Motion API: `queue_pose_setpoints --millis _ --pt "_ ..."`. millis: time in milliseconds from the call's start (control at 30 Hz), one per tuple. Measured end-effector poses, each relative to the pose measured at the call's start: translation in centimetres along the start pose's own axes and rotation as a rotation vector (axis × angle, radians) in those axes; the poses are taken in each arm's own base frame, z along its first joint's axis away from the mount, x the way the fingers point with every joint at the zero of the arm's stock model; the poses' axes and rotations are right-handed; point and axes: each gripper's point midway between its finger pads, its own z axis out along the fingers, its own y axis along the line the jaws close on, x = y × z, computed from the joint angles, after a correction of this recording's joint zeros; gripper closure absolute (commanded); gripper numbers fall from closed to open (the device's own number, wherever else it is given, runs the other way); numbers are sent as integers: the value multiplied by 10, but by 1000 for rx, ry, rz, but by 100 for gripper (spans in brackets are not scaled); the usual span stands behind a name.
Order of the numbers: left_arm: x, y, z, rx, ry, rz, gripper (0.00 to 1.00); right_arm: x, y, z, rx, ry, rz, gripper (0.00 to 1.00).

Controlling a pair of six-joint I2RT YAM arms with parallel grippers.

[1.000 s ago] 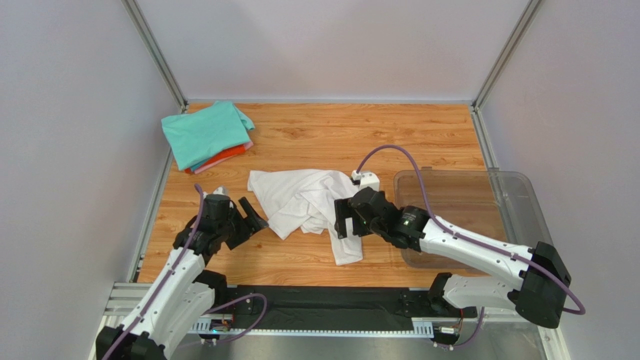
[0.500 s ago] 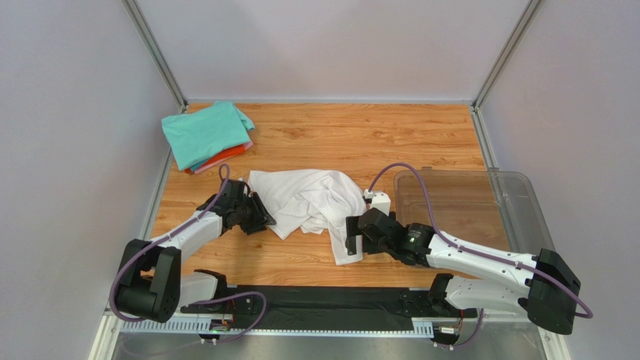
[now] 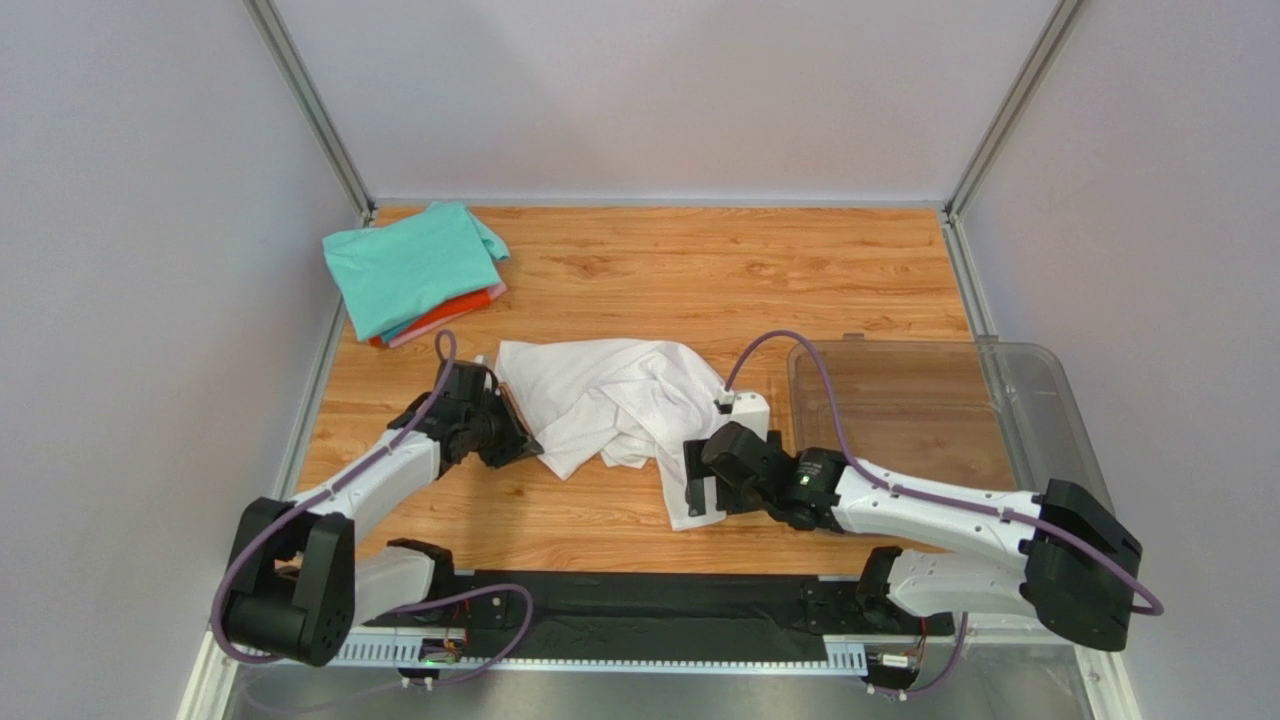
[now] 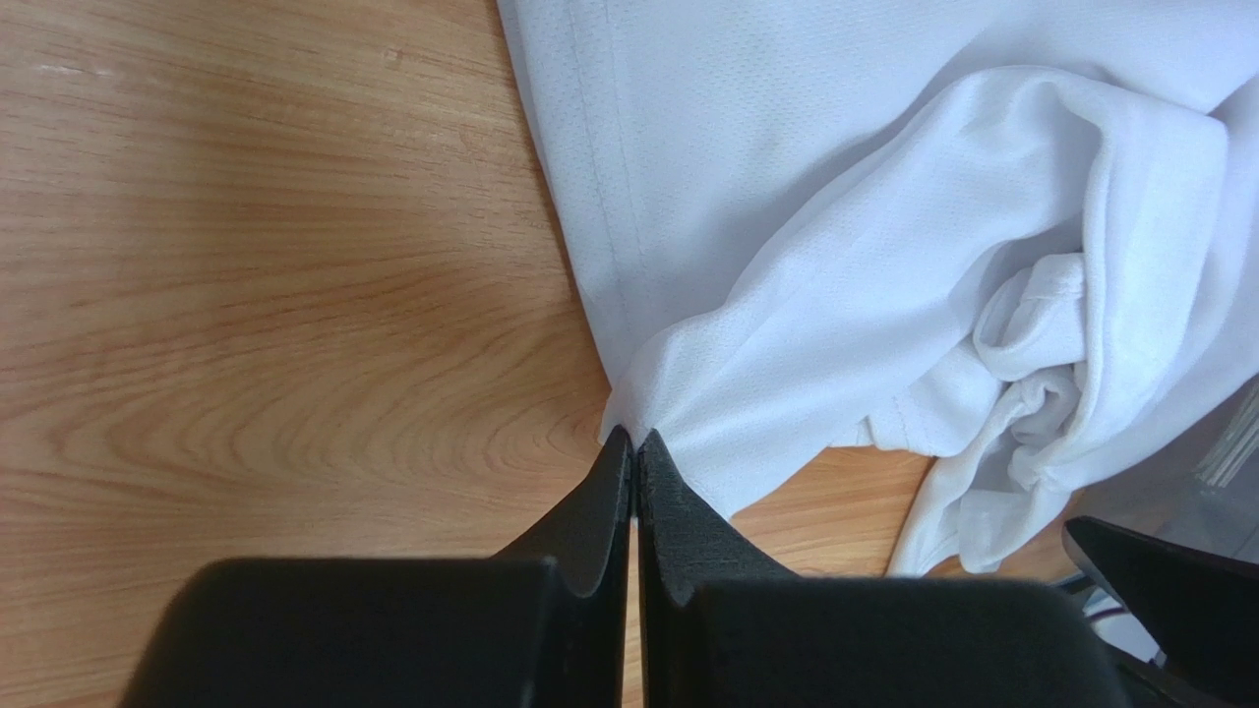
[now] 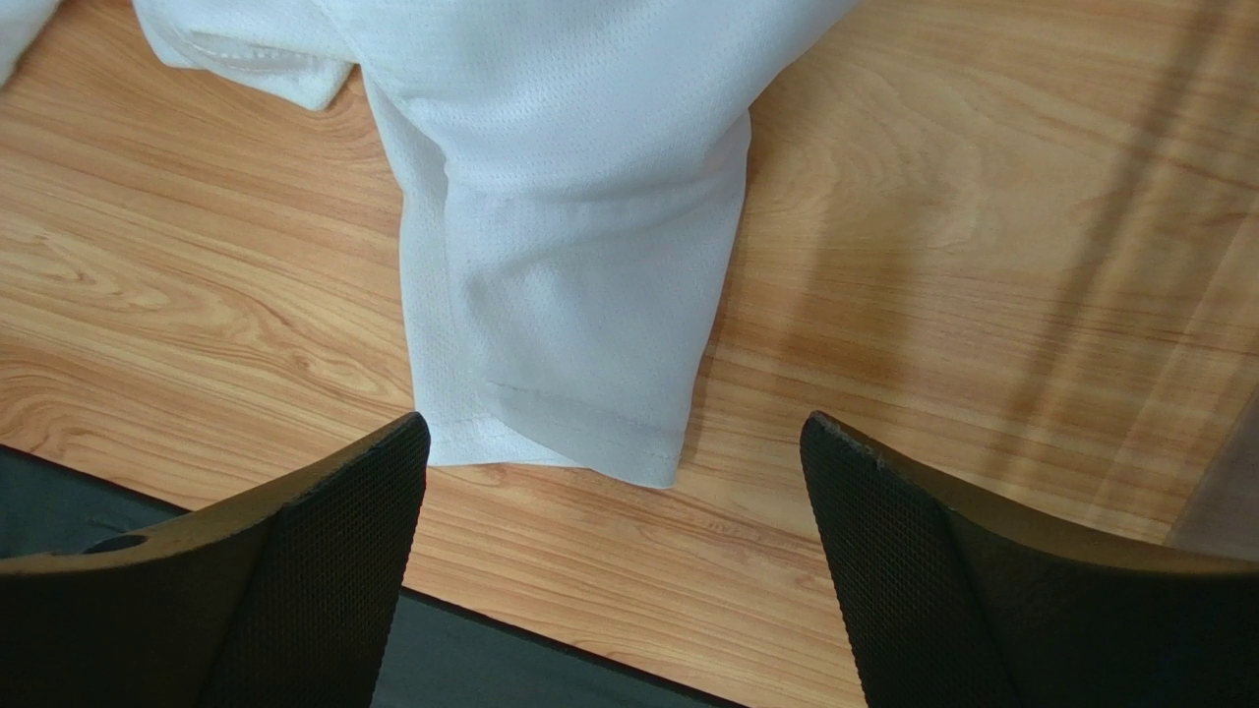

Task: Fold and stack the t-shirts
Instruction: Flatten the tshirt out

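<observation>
We find bare wood across the far half of the table (image 3: 706, 270), between the teal-topped stack of folded t-shirts (image 3: 409, 267) in the far left corner and the clear plastic bin (image 3: 932, 405) on the right. The crumpled white t-shirt (image 3: 601, 398) fills the middle. Our left gripper (image 3: 522, 447), pinched on its left edge, has open board to its left. Our right gripper (image 3: 694, 498), fingers spread over the shirt's near tail, is near the bin, which blocks its right.

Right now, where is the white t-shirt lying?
In the top view the white t-shirt lies crumpled mid-table, left of the clear bin. The left gripper pinches its left edge; the open right gripper sits over its near end.
</observation>
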Motion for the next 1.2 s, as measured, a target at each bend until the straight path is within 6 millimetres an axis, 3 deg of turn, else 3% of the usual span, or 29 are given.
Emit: queue_pose_setpoints --millis 233,533,633,667,700,733,867,1033,1200 --pt "-4 -4 -22 21 -73 17 100 16 2 14 37 39 -56 5" --pt "-8 -12 -56 79 -183 43 100 12 -4 35 183 -7 -139 32" --pt "-11 -12 -63 78 -222 46 100 1 1 32 201 -60 -142 50" --pt "-11 -10 -65 72 -233 46 100 -2 2 31 206 -78 -139 63" --pt "-11 -8 -66 66 -238 44 100 -4 1 30 210 -91 -140 66" --pt "-11 -8 -67 63 -240 44 100 -6 0 29 215 -102 -133 78" --pt "-10 -1 -67 29 -240 38 100 -20 0 20 214 -161 -107 95" --pt "-11 -4 -73 23 -235 38 100 -36 -5 2 214 -222 -90 100" --pt "-37 -39 -114 95 -334 65 100 -64 -11 -36 233 -290 -105 100"
